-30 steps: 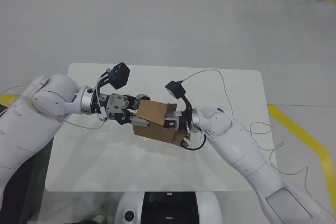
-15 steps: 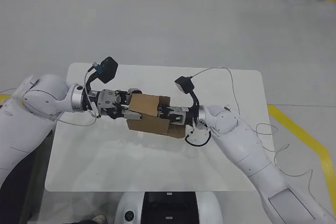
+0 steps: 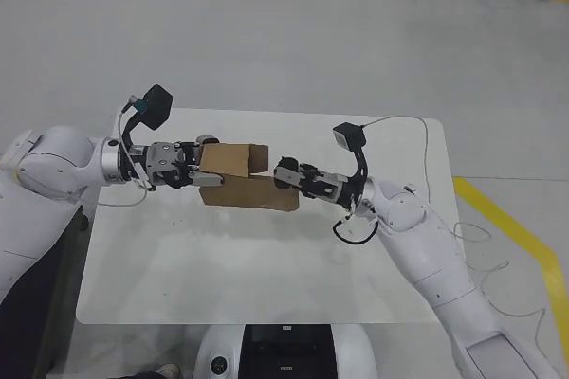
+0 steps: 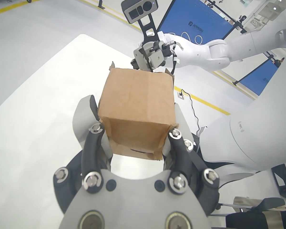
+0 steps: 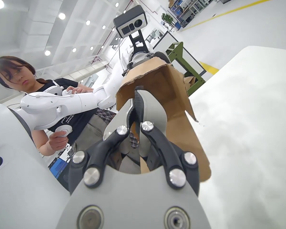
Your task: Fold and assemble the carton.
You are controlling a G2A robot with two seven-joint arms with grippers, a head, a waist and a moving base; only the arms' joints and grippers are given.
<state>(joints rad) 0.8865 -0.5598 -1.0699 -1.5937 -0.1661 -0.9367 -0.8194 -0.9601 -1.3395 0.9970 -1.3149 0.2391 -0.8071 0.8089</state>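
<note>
A brown carton (image 3: 239, 176) hangs above the white table (image 3: 266, 275), held by my left gripper alone. My left gripper (image 3: 201, 171) is shut on its left end, with one finger on each side wall, as the left wrist view shows around the carton (image 4: 137, 98) and the left gripper (image 4: 135, 120). My right gripper (image 3: 284, 173) is at the opposite, open end, shut on nothing. In the right wrist view the right gripper (image 5: 136, 96) is shut and empty in front of the carton (image 5: 166, 89), whose torn flaps stand loose. The left gripper also shows behind the box.
The table's near half and right side lie bare below the arms. A loose white cable (image 3: 398, 123) arcs over the back right corner.
The left arm has carried the carton to the left and a little farther back. The right arm has drawn back to the right, and the box has turned more level.
</note>
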